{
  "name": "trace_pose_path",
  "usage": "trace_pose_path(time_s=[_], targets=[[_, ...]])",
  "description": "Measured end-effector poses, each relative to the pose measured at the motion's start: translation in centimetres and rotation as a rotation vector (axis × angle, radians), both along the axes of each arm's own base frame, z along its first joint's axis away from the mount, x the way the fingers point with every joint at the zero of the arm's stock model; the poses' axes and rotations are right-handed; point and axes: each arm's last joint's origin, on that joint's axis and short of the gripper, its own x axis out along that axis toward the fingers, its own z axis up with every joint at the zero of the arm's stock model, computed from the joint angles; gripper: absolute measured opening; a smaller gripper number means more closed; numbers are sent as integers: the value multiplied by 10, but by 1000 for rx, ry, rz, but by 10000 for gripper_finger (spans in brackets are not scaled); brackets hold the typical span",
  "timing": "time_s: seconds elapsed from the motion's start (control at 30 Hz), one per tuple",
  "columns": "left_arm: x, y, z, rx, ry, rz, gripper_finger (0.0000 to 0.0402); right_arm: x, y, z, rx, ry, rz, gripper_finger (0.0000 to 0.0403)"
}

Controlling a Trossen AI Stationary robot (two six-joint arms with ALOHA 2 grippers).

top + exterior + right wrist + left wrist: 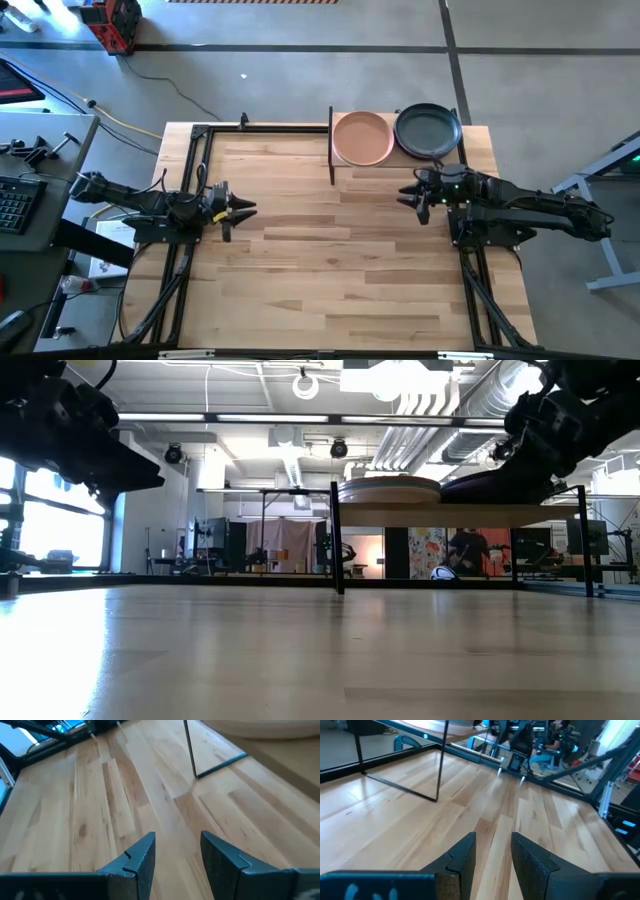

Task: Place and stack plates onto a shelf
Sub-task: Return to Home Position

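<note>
At 9 o'clock over the light-wood worktop (330, 260), left tool (240, 210) hovers, narrow gap, empty. Right tool (408, 193) at 3 o'clock, narrow gap, empty. Raised light-wood shelf on black posts (440, 513) at 1 o'clock carries round peach plate (362, 137) just beside round charcoal plate (428, 130).

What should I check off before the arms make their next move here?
1. The left claw is empty and open above the table: ok.
2. The right claw is empty and open, near the shelf: ok.
3. The peach plate tops one stack on the shelf: ok.
4. The dark plate tops the other stack: ok.
5. No plates lie on the table: ok.
6. Plate count in each stack: cannot tell.
</note>
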Motion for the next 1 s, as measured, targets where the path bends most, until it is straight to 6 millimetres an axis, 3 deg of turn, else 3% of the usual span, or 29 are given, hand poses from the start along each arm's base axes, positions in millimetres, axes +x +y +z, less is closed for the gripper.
trace_pose_path(time_s=[0.27, 0.47, 0.6, 0.8, 1.0], targets=[[0, 1, 0, 7, 1, 6, 113, 2, -1, 3, -52, -38, 12, 140], [0, 1, 0, 62, 11, -5, 113, 7, 0, -26, -48, -173, -34, 140], [0, 1, 0, 147, 28, -21, 113, 8, 1, -35, -69, -292, -28, 140], [0, 1, 0, 253, 48, -42, 113, 5, 1, -51, -62, -258, -28, 140], [0, 1, 0, 260, 50, -43, 113, 5, 2, -52, -115, -238, -5, 140]])
